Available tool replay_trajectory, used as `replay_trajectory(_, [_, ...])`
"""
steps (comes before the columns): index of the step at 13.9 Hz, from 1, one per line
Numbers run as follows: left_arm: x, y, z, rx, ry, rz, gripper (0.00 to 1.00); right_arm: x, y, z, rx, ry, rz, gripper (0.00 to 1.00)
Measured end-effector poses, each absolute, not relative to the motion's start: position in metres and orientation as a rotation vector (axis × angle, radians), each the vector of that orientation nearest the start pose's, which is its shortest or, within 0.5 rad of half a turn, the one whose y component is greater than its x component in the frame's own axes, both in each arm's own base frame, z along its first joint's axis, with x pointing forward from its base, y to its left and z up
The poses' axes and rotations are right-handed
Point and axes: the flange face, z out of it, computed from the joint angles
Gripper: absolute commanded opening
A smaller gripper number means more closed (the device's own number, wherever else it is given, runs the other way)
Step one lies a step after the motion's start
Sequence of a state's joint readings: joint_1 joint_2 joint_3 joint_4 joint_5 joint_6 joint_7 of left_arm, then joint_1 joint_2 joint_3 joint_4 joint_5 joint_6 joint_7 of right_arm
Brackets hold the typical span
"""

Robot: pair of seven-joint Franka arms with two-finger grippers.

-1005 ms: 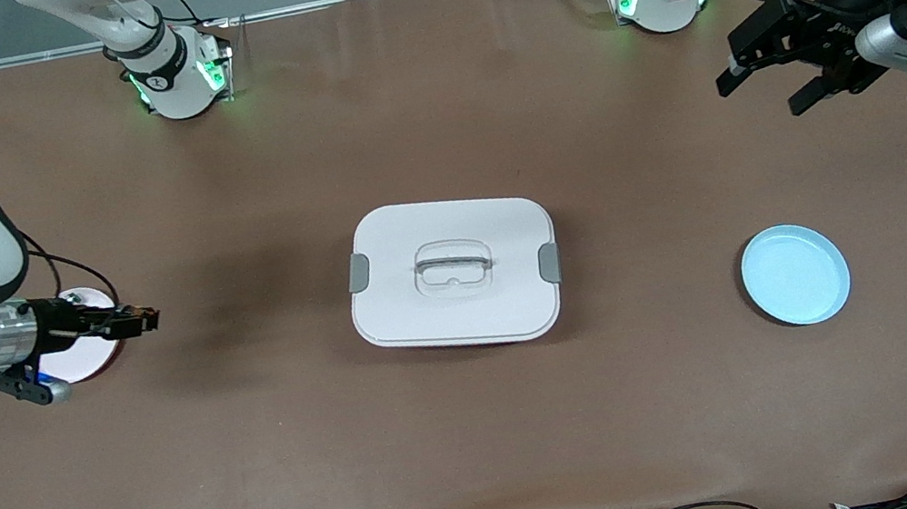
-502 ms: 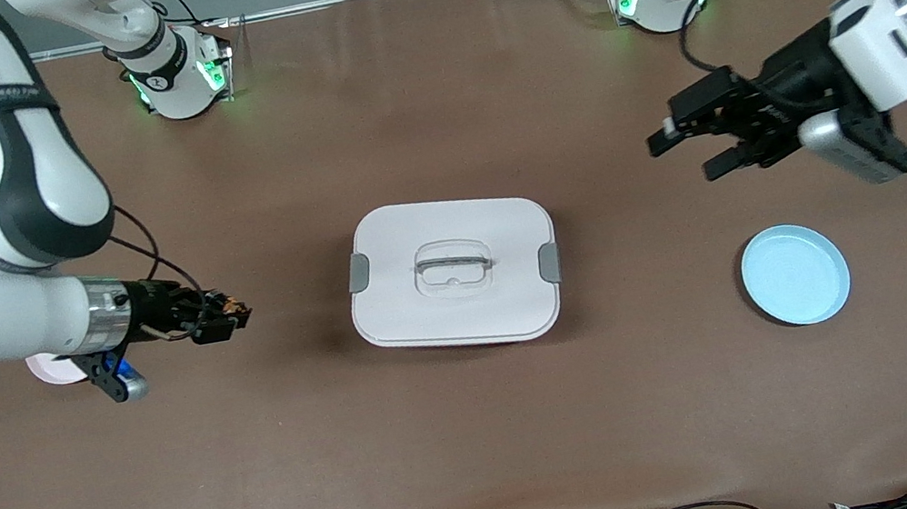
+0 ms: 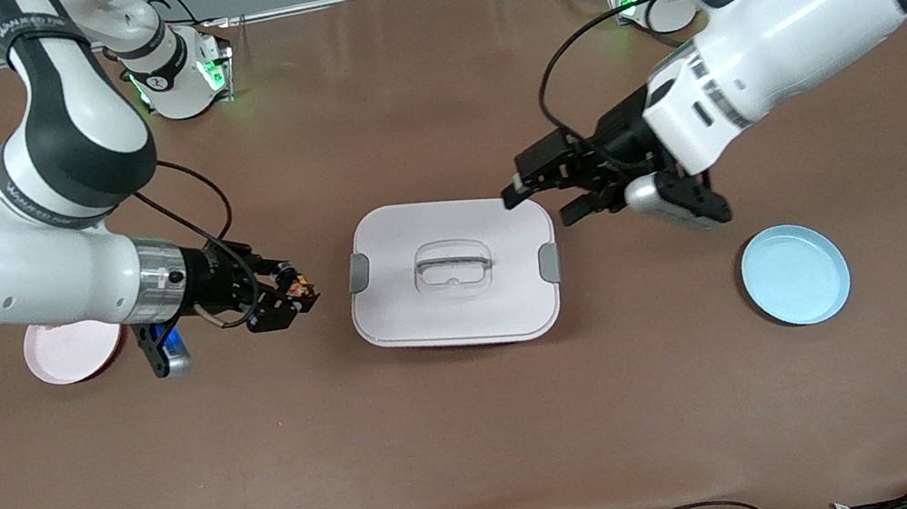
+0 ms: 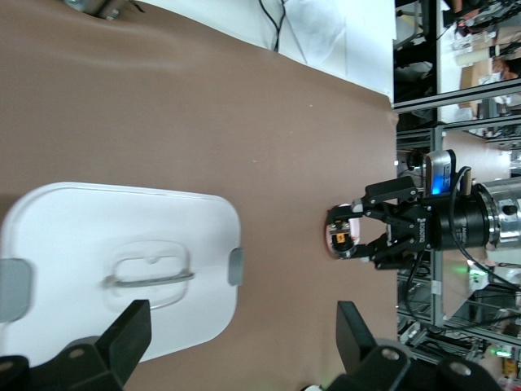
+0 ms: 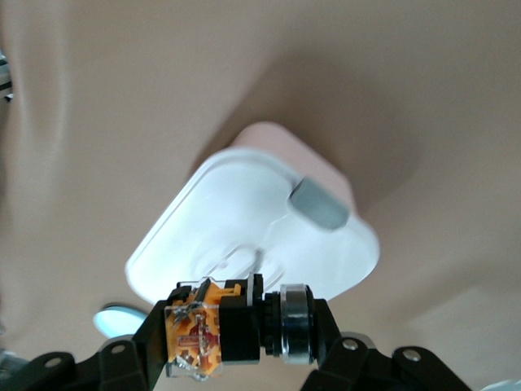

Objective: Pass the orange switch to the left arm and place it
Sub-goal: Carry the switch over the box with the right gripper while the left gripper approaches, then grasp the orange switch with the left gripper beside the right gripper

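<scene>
Front view: your right gripper (image 3: 296, 294) has travelled from over the pink plate (image 3: 69, 350) to just short of the box (image 3: 453, 271), at about 9 o'clock of it, its fingers pinching the orange switch (image 3: 296, 289). Your left gripper (image 3: 540, 194) has swept in from the left arm's end of the bench and now hangs over the box's corner at about 1 o'clock, fingers spread. The 2 arms have closed on each other, so the handover looks near; the blue plate (image 3: 795, 275) waits empty.

Left wrist view: the box lid lies mostly left of the gap between the spread fingers (image 4: 122, 338), and the right gripper (image 4: 346, 240) faces you with the switch at its tip.

Right wrist view: the switch (image 5: 220, 326) sits crosswise between the fingers (image 5: 142, 342), orange end to the left. The box (image 5: 252, 236) lies ahead in the path, so you must pass above it.
</scene>
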State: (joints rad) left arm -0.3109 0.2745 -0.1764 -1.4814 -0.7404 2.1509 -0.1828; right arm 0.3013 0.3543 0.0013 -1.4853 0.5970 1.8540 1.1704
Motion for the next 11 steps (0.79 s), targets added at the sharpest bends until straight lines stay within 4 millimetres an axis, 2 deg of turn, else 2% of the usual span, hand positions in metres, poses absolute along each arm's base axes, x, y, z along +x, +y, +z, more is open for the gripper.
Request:
replay_trajectory(6, [0.598, -0.381, 0.542, 2.199, 0.120, 0.191, 1.00, 0.623, 0.297, 0.515, -2.146, 1.448, 0.467, 0.00])
replay_trajectory(8, [0.595, -0.398, 0.538, 2.176, 0.145, 0.262, 1.00, 0.619, 0.316, 0.522, -2.110, 1.468, 0.452, 0.00])
replay_trajectory(11, [0.589, -0.416, 0.527, 2.172, 0.153, 0.281, 1.00, 0.622, 0.339, 0.533, -2.063, 1.497, 0.457, 0.00])
